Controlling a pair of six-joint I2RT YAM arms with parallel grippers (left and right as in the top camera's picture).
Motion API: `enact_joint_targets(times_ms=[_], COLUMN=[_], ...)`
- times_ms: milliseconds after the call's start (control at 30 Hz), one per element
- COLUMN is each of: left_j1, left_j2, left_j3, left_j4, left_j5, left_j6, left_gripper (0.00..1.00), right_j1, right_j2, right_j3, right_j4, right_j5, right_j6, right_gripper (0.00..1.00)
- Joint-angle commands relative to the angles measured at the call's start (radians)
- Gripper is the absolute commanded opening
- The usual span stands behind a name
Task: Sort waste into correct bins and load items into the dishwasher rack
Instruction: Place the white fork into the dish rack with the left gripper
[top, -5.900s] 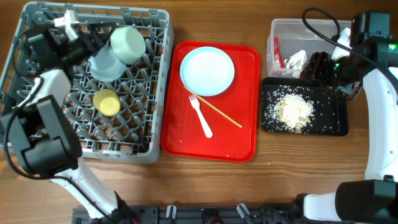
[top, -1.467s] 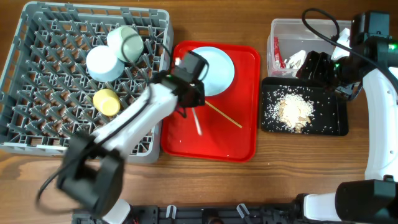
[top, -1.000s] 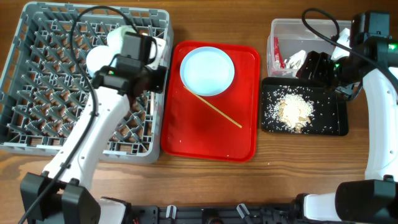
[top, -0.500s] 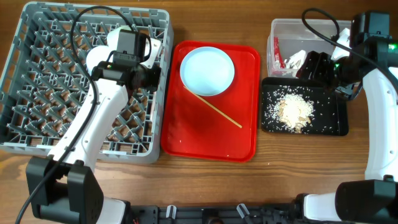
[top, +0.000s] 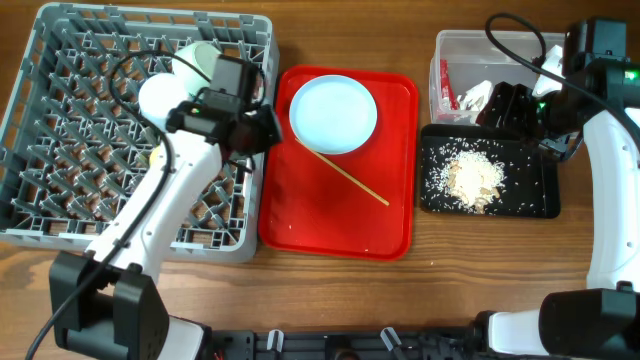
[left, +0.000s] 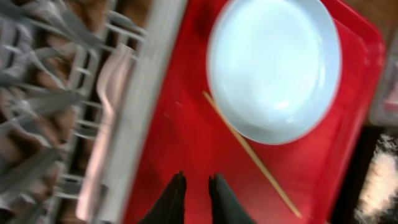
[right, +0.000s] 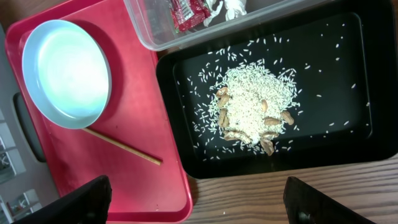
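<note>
My left gripper (top: 263, 131) hangs over the right wall of the grey dishwasher rack (top: 70, 120). In its wrist view its jaws (left: 197, 193) stand a narrow gap apart over the red tray (left: 180, 124), with nothing between them. A white fork (left: 112, 93) lies in the rack by that wall. The mint plate (top: 333, 113) and a wooden chopstick (top: 348, 177) rest on the red tray. Two mint bowls (top: 160, 95) sit in the rack. My right gripper (top: 512, 106) stands wide open (right: 205, 202) over the clear tub (top: 480, 45) and black tray (top: 535, 165).
The clear tub holds a red wrapper (top: 447, 92) and a white tissue (top: 478, 95). Rice and food scraps (right: 252, 106) lie heaped in the black tray. The red tray (top: 330, 225) lies between rack and bins. Bare wood runs along the table's front.
The fork is off the red tray and now lies in the rack. My left gripper has let go and shifted right toward the tray's edge. The right arm has not moved.
</note>
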Motion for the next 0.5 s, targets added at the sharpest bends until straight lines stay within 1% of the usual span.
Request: enact_joint_targets(times_ms=[0, 167, 467], left_j1=[-0.013, -0.013, -0.013], left_j2=[-0.025, -0.025, -0.025], left_j3=[0.003, 0.003, 0.003], left_j4=[-0.002, -0.005, -0.004], left_j5=[0.034, 0.034, 0.034], left_j6=[-0.077, -0.126, -0.126], left_gripper=[0.04, 0.04, 0.04], right_j1=[-0.004, -0.004, -0.004], right_j2=[-0.009, -0.009, -0.009], right_j3=[0.016, 0.016, 0.016], right_j4=[-0.005, -0.009, -0.013], right_j5=[-0.01, -0.01, -0.01], right_j6=[-0.002, -0.003, -0.002], right_gripper=[0.89, 0.89, 0.89])
